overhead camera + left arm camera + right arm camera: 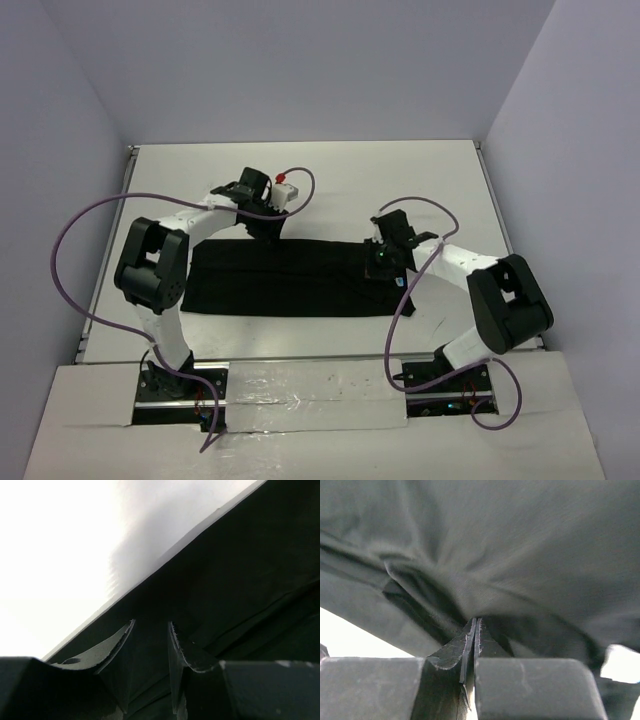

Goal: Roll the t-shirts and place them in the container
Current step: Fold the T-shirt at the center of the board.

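Across the middle of the tabletop lies the black t-shirt, folded into a band whose long axis runs from the left edge toward the right edge. The right claw is pinched closed on its right end, fabric bunching toward the tips. The left claw, fingers apart, sits at the far hem. A roll probably starts from the right end, leftward.

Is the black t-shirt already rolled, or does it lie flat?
Flat, not rolled: the t-shirt lies as a long rectangular band on the table.
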Tool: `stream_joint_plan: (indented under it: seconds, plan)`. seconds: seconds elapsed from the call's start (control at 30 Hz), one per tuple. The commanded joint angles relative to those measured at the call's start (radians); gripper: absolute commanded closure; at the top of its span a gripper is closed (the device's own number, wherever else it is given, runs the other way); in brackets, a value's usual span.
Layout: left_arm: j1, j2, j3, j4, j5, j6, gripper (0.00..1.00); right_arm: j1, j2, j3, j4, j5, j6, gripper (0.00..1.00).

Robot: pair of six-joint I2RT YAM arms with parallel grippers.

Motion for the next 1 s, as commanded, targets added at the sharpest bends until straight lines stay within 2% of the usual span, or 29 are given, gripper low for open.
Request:
stream_joint_plan:
  seconds: [0.0,0.3,0.43,0.63,0.77,0.9,0.97]
  plan:
    - [0.009,-0.037,-0.001,0.042,-0.033,-0.014,0.6,0.055,-0.041,-0.056,0.054,0.008,0.055,1.0]
    - [0.046,-0.041,0.01,0.034,-0.047,0.006,0.6,0.175,-0.133,-0.126,0.027,0.084,0.129,1.0]
    - [0.053,-0.033,0.021,0.027,-0.05,0.009,0.6,0.195,-0.114,-0.127,0.033,0.101,0.137,1.0]
    - [0.08,-0.048,0.028,0.022,-0.047,0.015,0.6,0.23,-0.103,-0.038,-0.026,0.138,0.092,1.0]
    - [0.096,-0.059,0.021,0.023,-0.047,0.021,0.6,0.249,-0.126,0.079,-0.133,0.184,0.022,1.0]
    - [0.107,-0.065,0.011,0.028,-0.046,0.016,0.6,0.249,-0.158,0.096,-0.109,0.213,0.0,1.0]
    - [0.109,-0.065,0.013,0.03,-0.046,0.012,0.6,0.249,-0.097,0.11,-0.093,0.213,0.011,1.0]
